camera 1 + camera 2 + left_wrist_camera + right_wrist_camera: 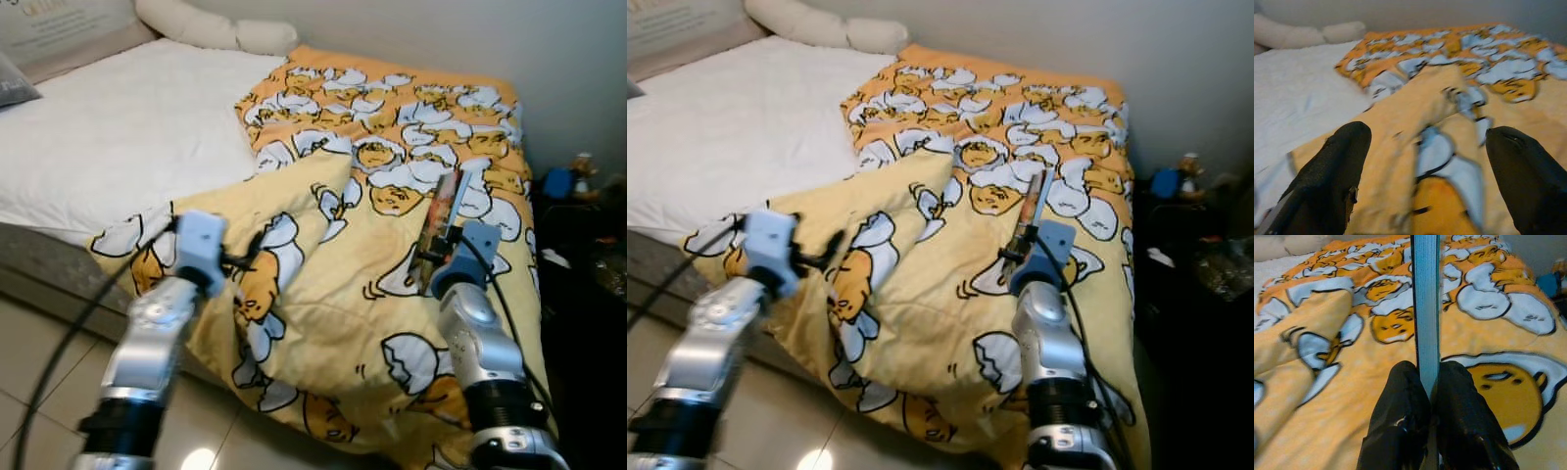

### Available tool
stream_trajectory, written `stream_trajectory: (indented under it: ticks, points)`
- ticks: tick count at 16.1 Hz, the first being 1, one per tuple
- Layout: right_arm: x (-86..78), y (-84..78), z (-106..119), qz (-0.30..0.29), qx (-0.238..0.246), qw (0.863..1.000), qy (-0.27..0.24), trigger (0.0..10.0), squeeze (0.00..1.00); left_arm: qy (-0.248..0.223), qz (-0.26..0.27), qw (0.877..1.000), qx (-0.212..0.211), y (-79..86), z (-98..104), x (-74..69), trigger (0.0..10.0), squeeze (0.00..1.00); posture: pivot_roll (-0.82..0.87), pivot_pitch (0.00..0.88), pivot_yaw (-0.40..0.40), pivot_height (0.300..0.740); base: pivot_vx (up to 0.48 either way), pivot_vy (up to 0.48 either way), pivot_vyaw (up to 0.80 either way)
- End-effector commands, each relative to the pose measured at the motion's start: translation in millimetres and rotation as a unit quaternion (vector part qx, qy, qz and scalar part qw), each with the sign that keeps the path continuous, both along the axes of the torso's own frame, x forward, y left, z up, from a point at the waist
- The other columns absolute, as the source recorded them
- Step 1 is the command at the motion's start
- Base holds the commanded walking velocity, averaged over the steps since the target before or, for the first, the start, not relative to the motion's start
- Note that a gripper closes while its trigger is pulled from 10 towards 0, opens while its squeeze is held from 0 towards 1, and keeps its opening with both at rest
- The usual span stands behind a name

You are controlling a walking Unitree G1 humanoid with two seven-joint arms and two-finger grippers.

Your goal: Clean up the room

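My right gripper (434,257) is shut on a thin flat book-like thing (443,208), holding it on edge above the yellow egg-print blanket (333,304). In the right wrist view the fingers (1400,396) pinch its blue-grey edge (1426,308). My left gripper (247,258) hovers open over the folded near-left part of the blanket. Its fingers (1347,147) are spread wide, with only the blanket (1415,107) between them.
The blanket covers the right half of the bed and hangs over the near edge. Bare white sheet (118,127) lies to the left, with pillows (216,27) at the head. A dark stand with small items (573,181) is at the far right. Tiled floor (39,372) lies below.
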State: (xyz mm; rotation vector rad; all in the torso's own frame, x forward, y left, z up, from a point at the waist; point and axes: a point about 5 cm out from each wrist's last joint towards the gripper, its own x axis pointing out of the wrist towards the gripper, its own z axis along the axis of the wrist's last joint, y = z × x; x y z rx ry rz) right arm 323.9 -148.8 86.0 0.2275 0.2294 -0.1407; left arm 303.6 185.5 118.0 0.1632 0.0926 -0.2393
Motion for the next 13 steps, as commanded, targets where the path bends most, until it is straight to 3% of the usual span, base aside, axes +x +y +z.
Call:
stream_trajectory:
  ticks: [1, 13]
  points:
    - [3.3, -3.7, 8.6, -0.001, -0.005, 1.000, -0.017, 10.0, 0.00, -0.005, -0.015, 1.000, -0.006, -9.2, 4.1, 2.7, 10.0, 0.00, 0.13, 0.000, -0.009, 0.740, 0.000, 0.446, -0.80]
    - [2.3, -2.1, 7.3, 0.001, -0.006, 1.000, -0.017, 10.0, 0.00, 0.000, -0.015, 1.000, -0.018, -10.4, 0.8, 2.1, 10.0, 0.00, 0.13, 0.000, -0.013, 0.740, 0.000, 0.452, -0.80]
